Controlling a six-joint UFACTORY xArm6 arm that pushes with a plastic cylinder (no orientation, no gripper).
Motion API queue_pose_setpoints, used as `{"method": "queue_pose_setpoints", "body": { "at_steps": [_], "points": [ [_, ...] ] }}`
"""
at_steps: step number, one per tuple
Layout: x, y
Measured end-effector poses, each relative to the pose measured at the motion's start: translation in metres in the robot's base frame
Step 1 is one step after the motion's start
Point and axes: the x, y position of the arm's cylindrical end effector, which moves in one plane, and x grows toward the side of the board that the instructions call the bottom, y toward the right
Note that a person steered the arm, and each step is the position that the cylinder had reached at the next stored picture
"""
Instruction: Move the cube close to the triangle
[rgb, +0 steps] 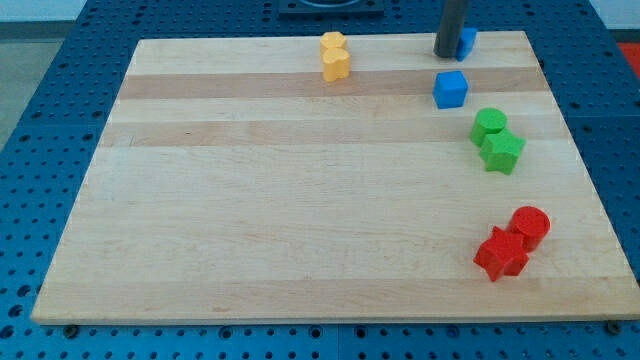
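Note:
A blue cube (451, 89) sits on the wooden board (300, 200) at the view's upper right. A second blue block (468, 42), partly hidden so its shape is unclear, lies at the board's top edge just above the cube. My tip (446, 54) rests at the board's top edge. It is against the left side of that hidden blue block and a short way above the cube, not touching the cube.
Two yellow blocks (335, 56) sit together at the top centre. A green cylinder (489, 123) and a green star-like block (503, 152) lie below the cube. A red cylinder (530, 225) and a red star-like block (501, 254) sit at the lower right.

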Motion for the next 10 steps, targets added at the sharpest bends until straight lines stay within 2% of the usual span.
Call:
{"method": "queue_pose_setpoints", "body": {
  "at_steps": [1,3,4,5,7,10],
  "points": [
    [-0.005,0.007],
    [0.009,-0.060],
    [0.057,-0.073],
    [0.104,-0.073],
    [0.128,-0.042],
    [0.121,-0.034]
  ]
}}
